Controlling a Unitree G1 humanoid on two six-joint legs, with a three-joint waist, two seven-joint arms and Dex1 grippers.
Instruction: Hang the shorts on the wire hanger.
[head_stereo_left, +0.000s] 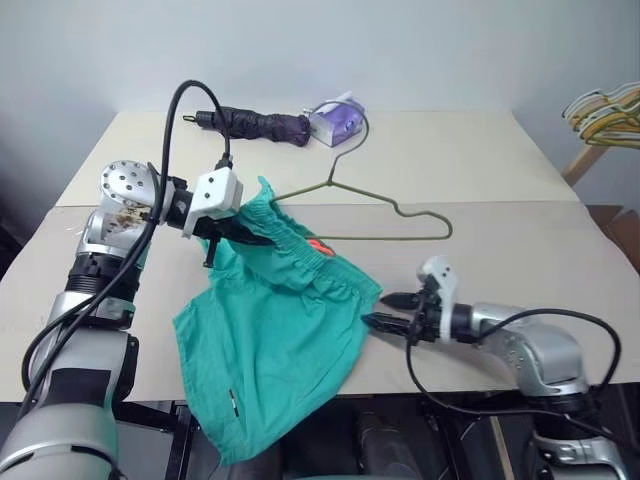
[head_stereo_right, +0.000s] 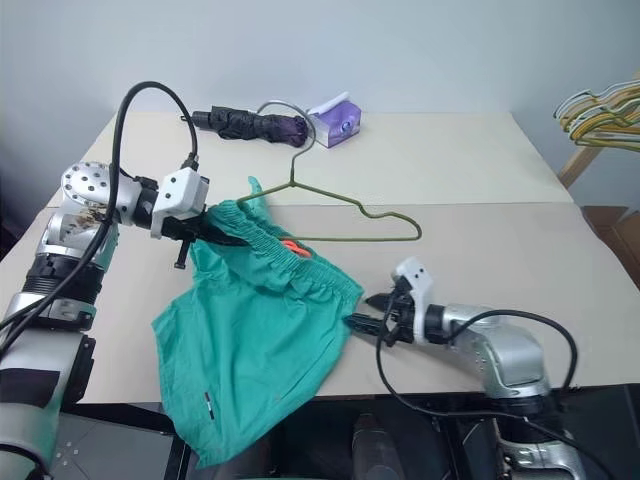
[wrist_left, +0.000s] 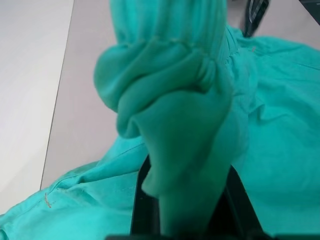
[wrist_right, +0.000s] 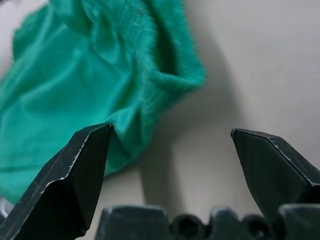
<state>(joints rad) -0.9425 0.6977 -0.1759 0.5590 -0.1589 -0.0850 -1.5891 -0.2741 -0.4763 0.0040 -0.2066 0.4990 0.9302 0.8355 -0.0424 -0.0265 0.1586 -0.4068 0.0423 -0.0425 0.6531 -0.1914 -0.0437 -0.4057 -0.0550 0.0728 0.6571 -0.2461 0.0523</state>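
The teal-green shorts (head_stereo_left: 270, 340) lie on the table with one leg drooping over the front edge. My left gripper (head_stereo_left: 243, 236) is shut on the left end of their gathered waistband (wrist_left: 165, 75) and holds it lifted above the table. A small orange tag (head_stereo_left: 318, 246) shows at the waistband. The olive-green wire hanger (head_stereo_left: 400, 212) is propped up off the table, its left end in at the shorts' waistband and its hook raised. My right gripper (head_stereo_left: 376, 309) stands open low over the table, its fingertips at the right end of the waistband (wrist_right: 150, 95) with nothing between them.
A dark folded umbrella (head_stereo_left: 260, 123) and a small purple box (head_stereo_left: 338, 120) lie at the table's far edge. A bunch of pale and yellow hangers (head_stereo_left: 605, 112) sits on a wooden rack at the far right. A seam (head_stereo_left: 520, 203) crosses the table.
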